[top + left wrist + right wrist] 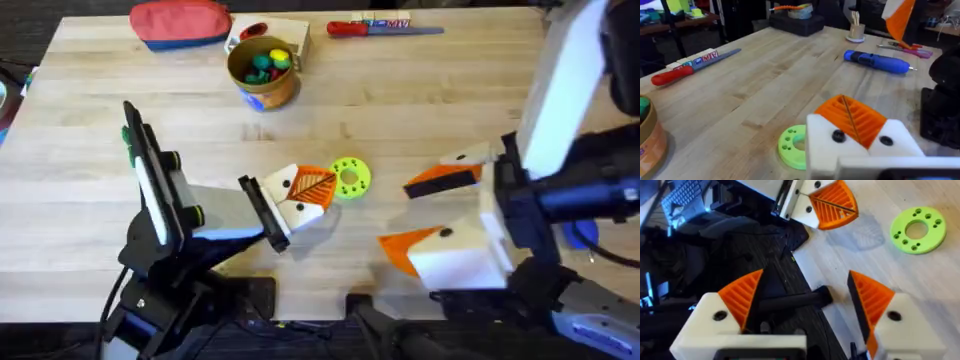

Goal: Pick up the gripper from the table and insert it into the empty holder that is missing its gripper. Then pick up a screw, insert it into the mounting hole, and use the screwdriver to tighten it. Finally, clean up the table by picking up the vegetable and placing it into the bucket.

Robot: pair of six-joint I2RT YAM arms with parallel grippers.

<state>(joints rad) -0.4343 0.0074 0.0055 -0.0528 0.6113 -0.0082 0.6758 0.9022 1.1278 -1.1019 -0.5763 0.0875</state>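
Judging by the pictures, cleanup doesn't look done: no vegetable can be made out in bucket (262,72), far side, left of centre. Left gripper (305,192) looks shut and empty; right gripper (428,215) gapes empty. Screwdriver (876,62) lies right.

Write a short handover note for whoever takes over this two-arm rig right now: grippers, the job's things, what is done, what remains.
Left gripper: shut, low over the table beside the lime-green ring; nothing seen between its pads.
Right gripper: open, empty, near the table's front edge.
Screwdriver: lying on the table, untouched.
Bucket: far side, holding coloured pieces, some green; cannot tell if the vegetable is among them.
Done: cannot tell; both grippers show orange pads, but those are just their fingertips.
Left: find a screw, insert it, tighten it, check the vegetable.
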